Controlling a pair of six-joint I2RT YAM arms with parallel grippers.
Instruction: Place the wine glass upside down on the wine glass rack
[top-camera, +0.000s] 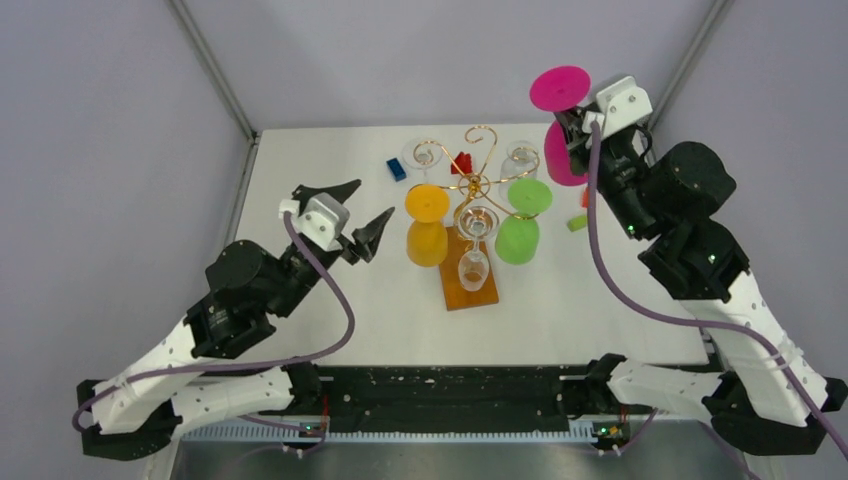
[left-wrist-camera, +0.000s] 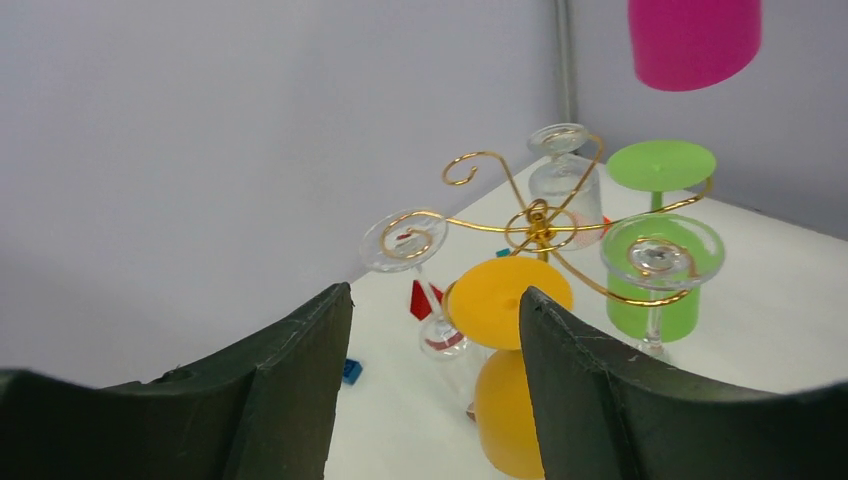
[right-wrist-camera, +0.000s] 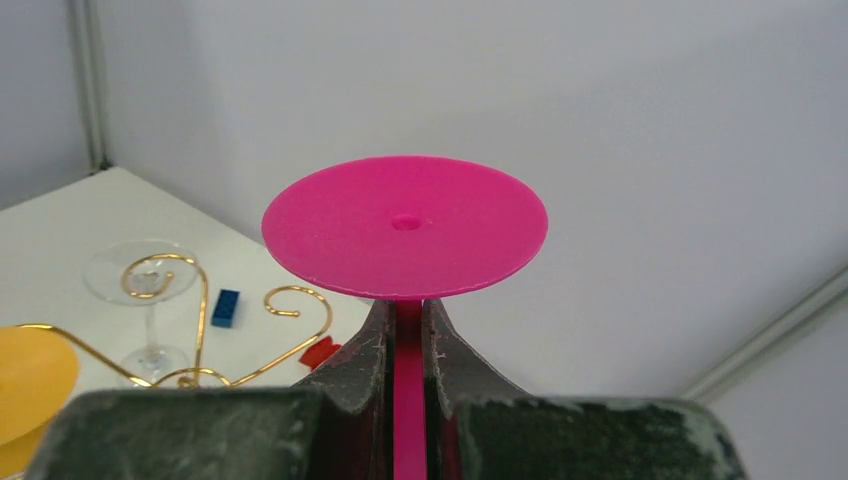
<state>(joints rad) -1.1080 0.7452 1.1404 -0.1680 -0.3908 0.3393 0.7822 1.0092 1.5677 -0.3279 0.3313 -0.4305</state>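
Clamping the stem of the inverted magenta wine glass (top-camera: 560, 88) in the right gripper (right-wrist-camera: 405, 330), right of the wine glass rack (top-camera: 478, 185); holding the left gripper (top-camera: 370, 202) spread apart, empty.

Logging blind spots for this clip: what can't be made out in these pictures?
- The pink wine glass: right wrist view shows only foot and stem; the right hand hides the bowl. Left wrist view cuts it off at the top edge.
- The wine glass rack: its base is mostly hidden in the left wrist view behind the orange glass and the left hand.
- The red block: too small from above, partly behind rack wire.
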